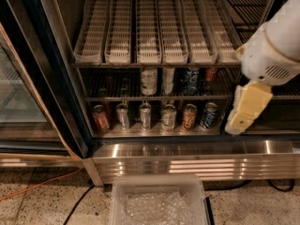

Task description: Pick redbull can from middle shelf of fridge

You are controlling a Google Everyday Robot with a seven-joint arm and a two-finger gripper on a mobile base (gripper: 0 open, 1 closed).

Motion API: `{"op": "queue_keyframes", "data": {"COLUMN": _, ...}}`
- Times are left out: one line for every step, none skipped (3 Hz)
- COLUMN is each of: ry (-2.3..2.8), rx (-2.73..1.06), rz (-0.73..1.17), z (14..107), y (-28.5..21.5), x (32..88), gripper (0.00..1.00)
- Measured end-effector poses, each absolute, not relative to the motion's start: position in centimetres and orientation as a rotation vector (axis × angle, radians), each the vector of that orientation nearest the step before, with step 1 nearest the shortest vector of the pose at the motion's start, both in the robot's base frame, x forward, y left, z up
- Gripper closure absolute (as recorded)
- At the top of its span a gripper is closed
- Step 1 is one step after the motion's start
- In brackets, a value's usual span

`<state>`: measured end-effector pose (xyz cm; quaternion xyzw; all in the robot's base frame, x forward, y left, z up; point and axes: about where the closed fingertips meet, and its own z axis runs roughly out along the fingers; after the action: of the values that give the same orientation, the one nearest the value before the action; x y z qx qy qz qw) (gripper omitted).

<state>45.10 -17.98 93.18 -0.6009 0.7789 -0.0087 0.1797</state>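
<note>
The fridge (164, 156) stands open in front of me. Its middle shelf (159, 98) is a dark wire rack. On it stand two white-labelled cans (149, 81), a blue can (191, 78) and a small red one (211, 74). At the shelf's dim left part is a slim dark shape that may be the redbull can (124, 85); I cannot make it out surely. My gripper (247, 108), pale yellow below a white wrist, hangs outside the fridge in front of the right door frame. It is right of the cans and holds nothing that I can see.
White plastic slotted lanes (150, 27) fill the rack above. Several cans (145, 116) line the bottom shelf. A clear plastic bin (157, 203) sits on the floor before the steel base panel. The glass door (23, 93) stands open at left, with an orange cable (37, 186) on the floor.
</note>
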Motion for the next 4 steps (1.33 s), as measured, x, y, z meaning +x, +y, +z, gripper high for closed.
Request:
{"op": "queue_keyframes", "data": {"ry": 2.153, "rx": -1.725, "rz": 0.041, "z": 88.4, "y": -14.1, "x": 45.4, "gripper": 0.0}}
{"op": "queue_keyframes", "data": {"ry": 2.102, "rx": -1.74, "rz": 0.101, "z": 84.6, "y": -10.5, "x": 45.3, "gripper": 0.0}}
{"op": "queue_keyframes", "data": {"ry": 2.051, "rx": -1.735, "rz": 0.169, "z": 80.9, "y": -8.3, "x": 45.7, "gripper": 0.0}}
{"op": "queue_keyframes", "data": {"ry": 2.051, "rx": -1.735, "rz": 0.169, "z": 80.9, "y": -8.3, "x": 45.7, "gripper": 0.0}}
